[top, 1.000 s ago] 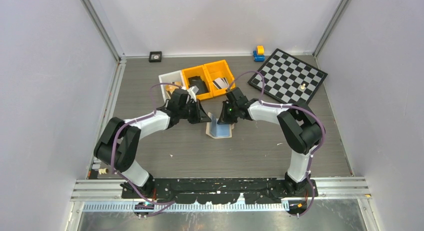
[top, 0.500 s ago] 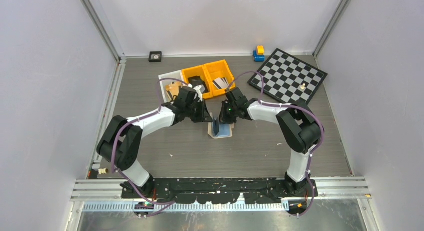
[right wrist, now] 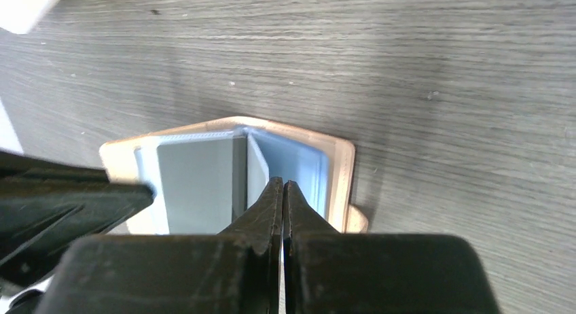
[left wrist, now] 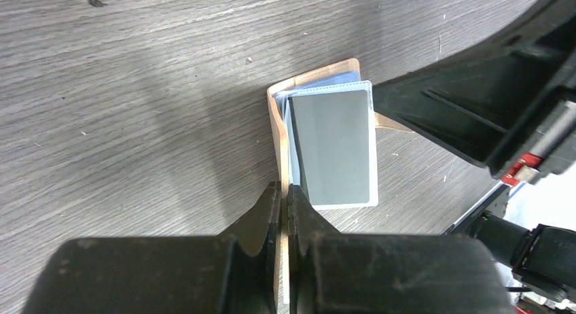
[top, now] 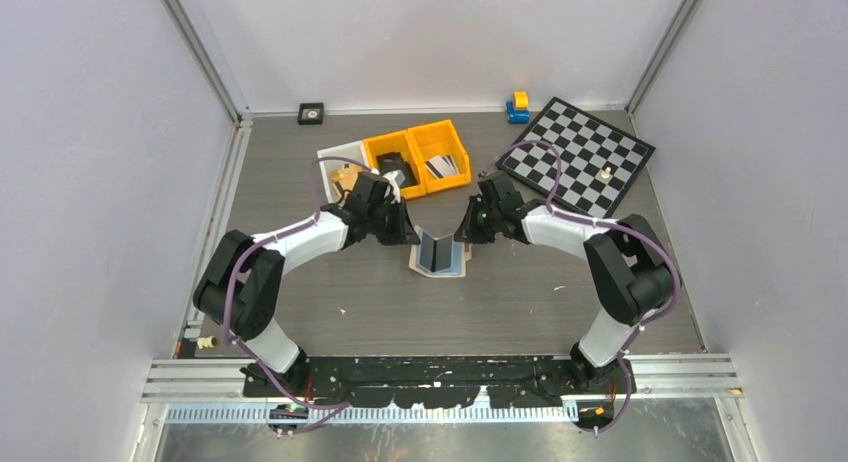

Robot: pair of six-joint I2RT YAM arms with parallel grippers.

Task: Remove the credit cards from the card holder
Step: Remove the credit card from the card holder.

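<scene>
The beige card holder point(top: 437, 256) stands open in a V on the table between my grippers. My left gripper point(top: 407, 232) is shut on its tan left flap point(left wrist: 274, 130); the jaws point(left wrist: 284, 192) pinch the flap's edge. My right gripper point(top: 466, 229) is shut on a thin see-through inner leaf point(right wrist: 255, 166) of the holder point(right wrist: 343, 171). A light grey credit card point(left wrist: 334, 147) sits in a clear pocket inside and also shows in the right wrist view point(right wrist: 197, 185). A dark card point(top: 397, 171) and a silvery card point(top: 441, 166) lie in the orange bins.
Two orange bins point(top: 418, 144) and a white bin point(top: 333, 160) stand just behind the grippers. A chessboard point(top: 578, 152) with a small piece lies at the back right. A blue and yellow toy point(top: 517, 106) and a small black square point(top: 311, 112) sit by the back wall.
My right gripper has moved to the right with the inner leaf, and the leaf has turned over to the right in the open holder. The left gripper has held still.
</scene>
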